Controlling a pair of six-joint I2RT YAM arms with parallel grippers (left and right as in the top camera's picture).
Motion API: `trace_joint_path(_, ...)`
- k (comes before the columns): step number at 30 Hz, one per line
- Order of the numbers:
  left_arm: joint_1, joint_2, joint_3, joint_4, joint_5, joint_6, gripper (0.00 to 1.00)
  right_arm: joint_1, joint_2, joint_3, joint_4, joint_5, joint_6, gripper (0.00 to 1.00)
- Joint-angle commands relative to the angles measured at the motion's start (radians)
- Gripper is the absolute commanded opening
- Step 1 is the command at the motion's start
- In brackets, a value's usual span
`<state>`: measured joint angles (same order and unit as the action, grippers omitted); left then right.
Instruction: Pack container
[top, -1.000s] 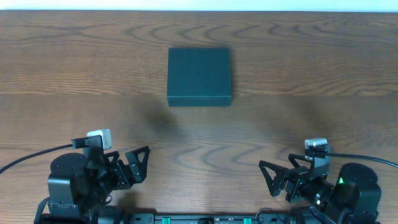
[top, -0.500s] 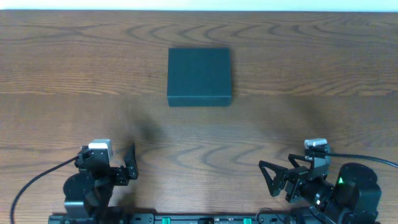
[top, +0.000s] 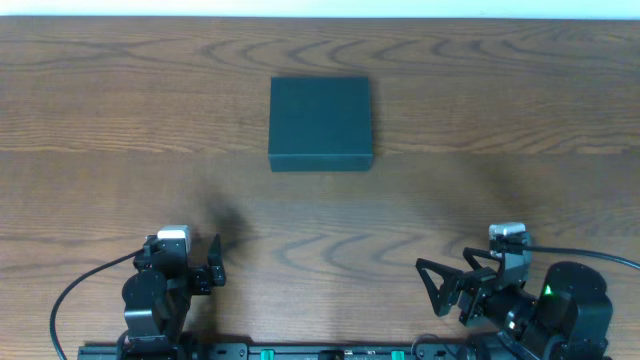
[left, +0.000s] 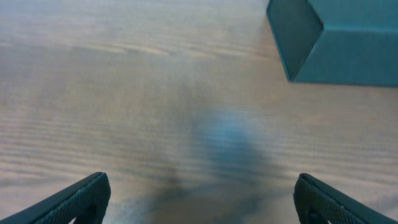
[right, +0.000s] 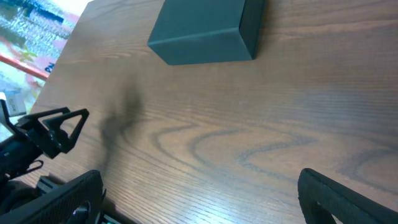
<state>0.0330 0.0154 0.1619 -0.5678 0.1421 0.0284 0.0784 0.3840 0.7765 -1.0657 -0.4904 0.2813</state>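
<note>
**Dark box alone at the far middle of the tabletop, both claws spread and empty**

The wooden tabletop (top: 100, 120) fills nearly all of the overhead view, brown with a strong grain, and a pale strip runs along its far edge.

The container (top: 320, 123) sits on the tabletop at the far middle, roughly centred between the two arms. It is a dark, matte, square box lying flat. Its top face is flat and shut, and nothing rests on it or beside it. The left wrist view catches only its near corner, at the upper right. The right wrist view shows it partly cut off at the top, with one side wall facing the camera.

The two black arms crouch at the near edge, one at each corner, well apart from the container.

The right claw (top: 430, 288) points inward toward the middle of the near edge. Its fingers are spread wide with only bare wood between them.

The left claw (top: 213, 258) points toward the far side. In its own wrist view the two fingertips stand at opposite edges of the picture, spread wide and pinching nothing. A soft dark shadow lies on the wood ahead of it.

A black cable (top: 70, 290) loops out from the left arm, and another (top: 590, 257) runs off from the right arm.

A small green light (top: 547, 291) glows on the right arm.
</note>
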Motion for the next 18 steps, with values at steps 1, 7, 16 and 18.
trace_joint_path(1, 0.008, -0.012, -0.011, 0.007, -0.016, 0.017, 0.95, 0.010, -0.004, 0.000, -0.002, -0.007, 0.010, 0.99)
trace_joint_path(7, 0.005, -0.012, -0.011, 0.001, -0.038, 0.017, 0.95, 0.010, -0.004, 0.000, -0.002, -0.007, 0.010, 0.99)
trace_joint_path(16, 0.006, -0.012, -0.011, 0.001, -0.038, 0.017, 0.95, 0.010, -0.004, 0.000, -0.001, -0.007, 0.010, 0.99)
trace_joint_path(18, 0.006, -0.012, -0.011, 0.000, -0.038, 0.017, 0.95, 0.010, -0.004, 0.000, -0.001, -0.007, 0.010, 0.99)
